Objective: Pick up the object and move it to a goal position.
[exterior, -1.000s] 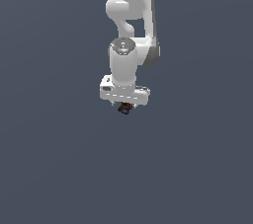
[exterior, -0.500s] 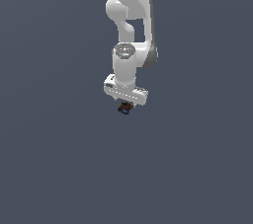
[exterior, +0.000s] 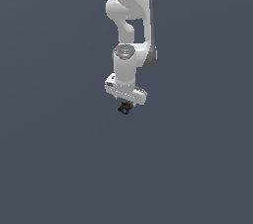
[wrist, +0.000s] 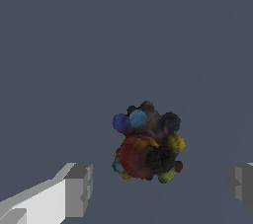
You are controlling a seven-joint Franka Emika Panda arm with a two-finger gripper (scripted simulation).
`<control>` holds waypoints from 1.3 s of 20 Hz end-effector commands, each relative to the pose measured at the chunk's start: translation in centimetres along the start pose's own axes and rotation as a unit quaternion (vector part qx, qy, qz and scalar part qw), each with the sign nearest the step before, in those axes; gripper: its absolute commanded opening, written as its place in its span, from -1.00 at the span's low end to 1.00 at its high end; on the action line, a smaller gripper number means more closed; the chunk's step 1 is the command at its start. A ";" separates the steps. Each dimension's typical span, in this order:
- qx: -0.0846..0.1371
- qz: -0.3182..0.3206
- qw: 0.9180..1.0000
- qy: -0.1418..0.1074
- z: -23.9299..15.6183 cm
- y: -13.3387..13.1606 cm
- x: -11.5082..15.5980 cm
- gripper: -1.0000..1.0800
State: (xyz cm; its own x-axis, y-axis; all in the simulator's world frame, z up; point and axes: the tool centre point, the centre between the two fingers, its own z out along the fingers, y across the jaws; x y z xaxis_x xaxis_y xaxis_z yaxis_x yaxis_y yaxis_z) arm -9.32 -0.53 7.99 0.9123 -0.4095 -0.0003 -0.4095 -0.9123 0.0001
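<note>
The object (wrist: 148, 144) is a tiny dark lump with red, blue and yellowish bumps, lying on the grey surface. In the wrist view it sits between my two fingers, a little ahead of their tips, with a clear gap on each side. My gripper (wrist: 160, 184) is open, and neither grey finger pad (wrist: 79, 188) touches it. In the exterior view the white arm reaches straight down, and the object (exterior: 124, 108) peeks out just under the gripper (exterior: 126, 102).
Only the plain dark grey surface (exterior: 59, 168) surrounds the arm in both views. No other objects, containers or edges show.
The hand has twisted slightly about its vertical axis, so its crossbar now sits more slanted in the exterior view. The object has stayed in place under it.
</note>
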 end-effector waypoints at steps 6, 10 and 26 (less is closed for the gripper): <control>0.000 0.001 1.000 0.000 1.8 0.1 -0.1 0.92; 0.000 0.002 1.000 0.000 3.7 0.1 -0.2 0.92; 0.000 0.003 1.000 0.000 5.0 0.1 -0.1 -1.00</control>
State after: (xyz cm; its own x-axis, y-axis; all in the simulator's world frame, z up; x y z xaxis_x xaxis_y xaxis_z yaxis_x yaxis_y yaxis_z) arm -9.14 -0.62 3.48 0.9090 -0.4167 0.0091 -0.4167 -0.9090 -0.0045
